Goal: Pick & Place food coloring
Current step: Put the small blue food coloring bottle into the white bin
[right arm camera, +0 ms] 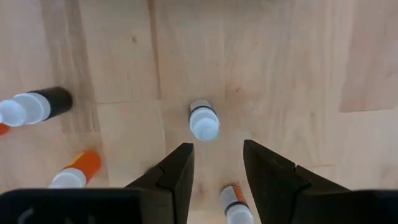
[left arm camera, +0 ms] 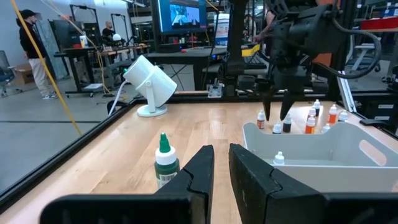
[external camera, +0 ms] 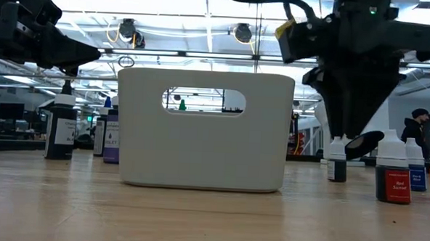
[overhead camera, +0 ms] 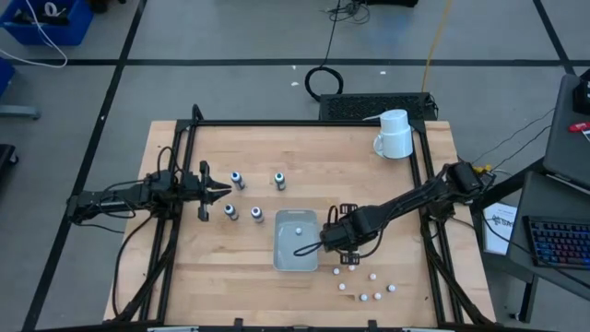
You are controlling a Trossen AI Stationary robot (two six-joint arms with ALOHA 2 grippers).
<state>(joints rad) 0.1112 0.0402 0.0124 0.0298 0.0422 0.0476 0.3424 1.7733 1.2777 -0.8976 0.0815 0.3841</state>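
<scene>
Several tiny bottles stand upright on the wooden table. Four dark-capped ones (overhead camera: 237, 180) stand by my left gripper (overhead camera: 221, 191), which hovers level, its fingers (left arm camera: 205, 165) a narrow gap apart, touching nothing. A green-capped bottle (left arm camera: 165, 158) stands just ahead of it. White-capped bottles (overhead camera: 362, 297) cluster near the table's near edge. My right gripper (right arm camera: 217, 149) is open and points down over this cluster, right of the white bin (overhead camera: 296, 254). One white-capped bottle (right arm camera: 204, 121) stands just beyond its fingertips. One bottle (overhead camera: 298, 228) lies inside the bin.
A white lamp (overhead camera: 395, 134) sits at the table's far right corner. A black frame rail (overhead camera: 304, 123) edges the table. Black (right arm camera: 37, 104) and orange (right arm camera: 74, 171) bottles stand close to the right gripper. People stand in the room beyond (left arm camera: 28, 43).
</scene>
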